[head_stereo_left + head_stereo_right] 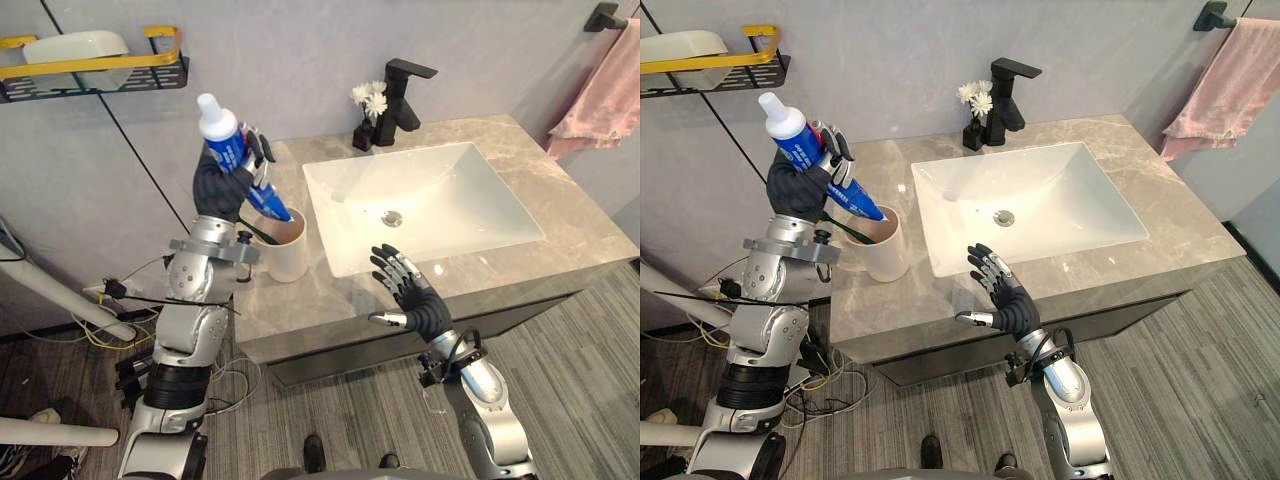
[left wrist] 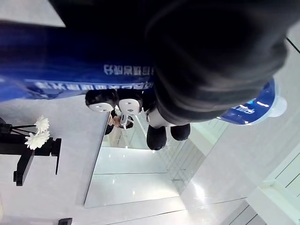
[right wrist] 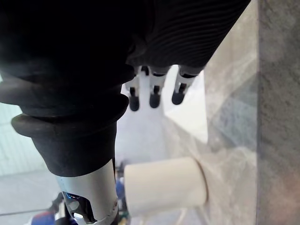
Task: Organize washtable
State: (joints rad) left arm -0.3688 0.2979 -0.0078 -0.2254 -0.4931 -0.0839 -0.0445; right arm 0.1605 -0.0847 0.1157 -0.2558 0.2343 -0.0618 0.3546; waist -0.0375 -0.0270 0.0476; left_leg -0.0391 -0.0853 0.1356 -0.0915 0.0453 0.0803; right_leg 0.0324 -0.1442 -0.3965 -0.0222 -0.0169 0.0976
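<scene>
My left hand is shut on a blue toothpaste tube with a white cap, held tilted with the cap up. The tube's lower end dips into the cream cup that stands on the counter's left part; something dark also leans in the cup. The tube crosses the left wrist view under the curled fingers. My right hand hovers open over the counter's front edge, just before the white sink. The cup lies past its straight fingers.
A black tap and a small black vase of white flowers stand behind the sink. A wall shelf with a yellow rail holds a pale dish at upper left. A pink towel hangs at right.
</scene>
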